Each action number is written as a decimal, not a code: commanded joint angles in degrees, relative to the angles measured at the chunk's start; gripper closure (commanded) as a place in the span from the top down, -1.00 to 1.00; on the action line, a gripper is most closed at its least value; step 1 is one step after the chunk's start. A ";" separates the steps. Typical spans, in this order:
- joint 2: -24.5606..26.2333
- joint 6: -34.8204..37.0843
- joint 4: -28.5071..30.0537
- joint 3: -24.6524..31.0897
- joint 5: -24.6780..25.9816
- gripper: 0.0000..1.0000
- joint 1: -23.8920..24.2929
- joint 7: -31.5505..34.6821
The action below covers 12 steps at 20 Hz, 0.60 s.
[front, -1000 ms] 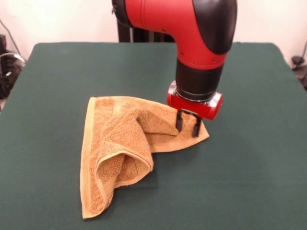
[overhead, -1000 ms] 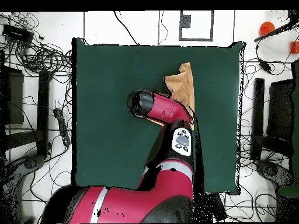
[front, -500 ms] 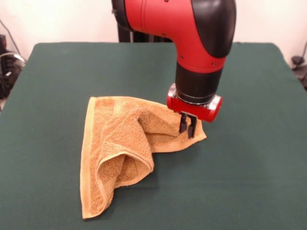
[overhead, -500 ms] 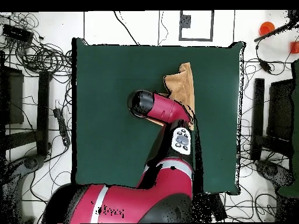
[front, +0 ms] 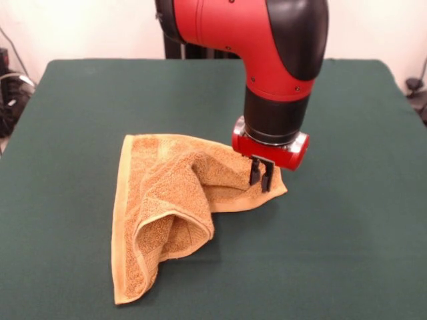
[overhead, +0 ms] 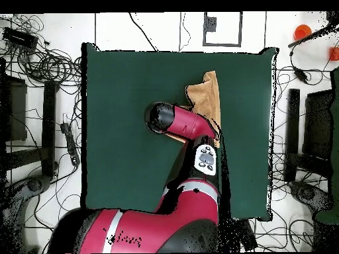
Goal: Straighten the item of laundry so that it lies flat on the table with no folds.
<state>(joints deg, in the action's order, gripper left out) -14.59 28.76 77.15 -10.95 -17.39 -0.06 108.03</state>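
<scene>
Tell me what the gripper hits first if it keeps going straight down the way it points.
The gripper points down with its jaws closed on the towel's right corner, so only that cloth, then the table beneath, though contact depth is unclear.

A big counter (front: 347, 253) covered in dark green cloth carries one thing: a golden-orange towel (front: 167, 207), crumpled and folded over itself, lying left of the middle in the front view. The rest is bare green cloth.
</scene>
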 commanded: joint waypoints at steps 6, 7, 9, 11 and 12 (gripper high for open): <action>3.55 -0.85 1.41 7.79 -1.30 -1.00 0.72 8.47; 3.35 -0.41 1.26 7.72 -1.40 -1.00 0.48 8.71; 3.18 0.10 1.07 7.54 -1.76 -1.00 -0.02 9.50; 3.10 0.63 0.81 7.20 -2.20 -1.00 -0.57 10.50; 3.03 0.81 0.80 7.12 -2.46 -1.00 -0.90 11.02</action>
<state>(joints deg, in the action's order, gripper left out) -14.66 28.77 77.16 -10.53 -17.45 0.38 108.03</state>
